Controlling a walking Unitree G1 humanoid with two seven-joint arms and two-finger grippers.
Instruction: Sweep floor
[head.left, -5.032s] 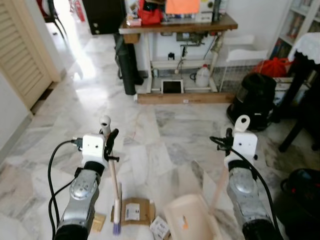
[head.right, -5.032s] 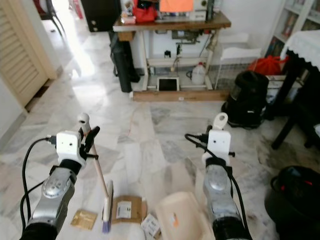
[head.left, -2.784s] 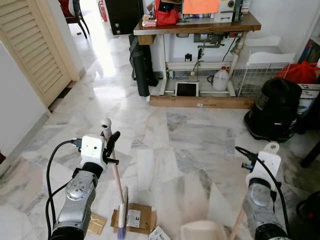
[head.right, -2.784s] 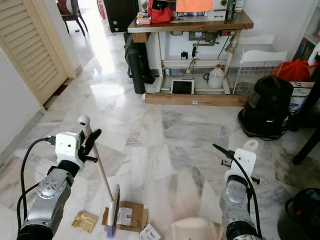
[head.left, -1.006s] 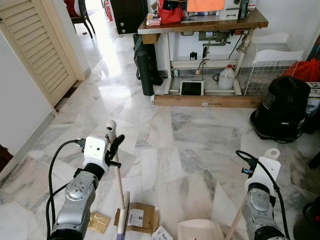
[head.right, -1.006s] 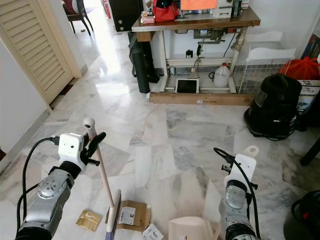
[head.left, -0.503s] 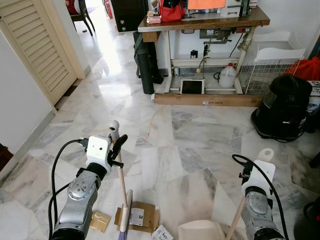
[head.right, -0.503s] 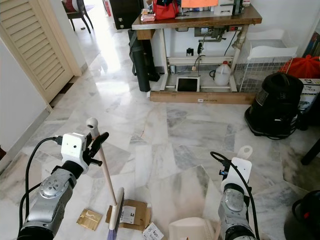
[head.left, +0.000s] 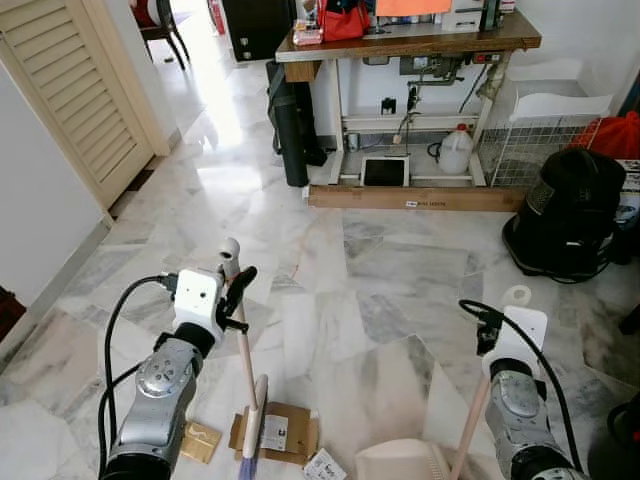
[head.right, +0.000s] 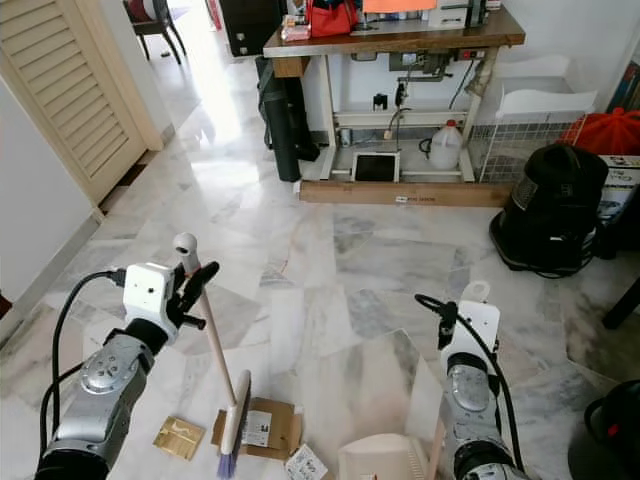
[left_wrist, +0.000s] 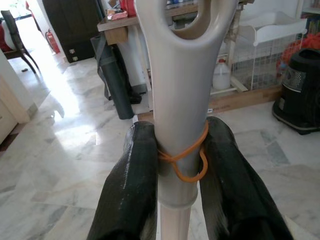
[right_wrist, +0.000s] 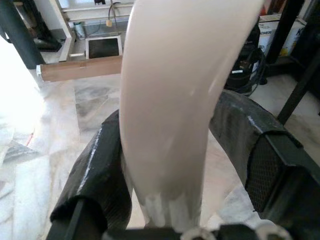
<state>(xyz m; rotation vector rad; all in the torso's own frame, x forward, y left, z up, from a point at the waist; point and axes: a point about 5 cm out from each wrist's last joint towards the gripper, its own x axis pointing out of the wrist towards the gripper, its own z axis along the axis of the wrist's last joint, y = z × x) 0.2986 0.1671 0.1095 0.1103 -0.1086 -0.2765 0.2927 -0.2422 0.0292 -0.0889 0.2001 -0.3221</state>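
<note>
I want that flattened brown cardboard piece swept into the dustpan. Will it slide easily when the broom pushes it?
Probably: the cardboard piece looks flat and light on glossy marble. It may skid or turn rather than ride up the dustpan lip, since the broom head looks narrow.

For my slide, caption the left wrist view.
Left gripper shut on the broom handle, an orange rubber band looped around it, marble floor beyond.

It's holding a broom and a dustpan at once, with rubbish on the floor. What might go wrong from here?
The cardboard piece lies flat and looks wide, so the broom in the left gripper may slide over it or push it past the dustpan, which sits off to the side. The small gold wrapper lies on the broom's far side from the pan and could be missed.
</note>
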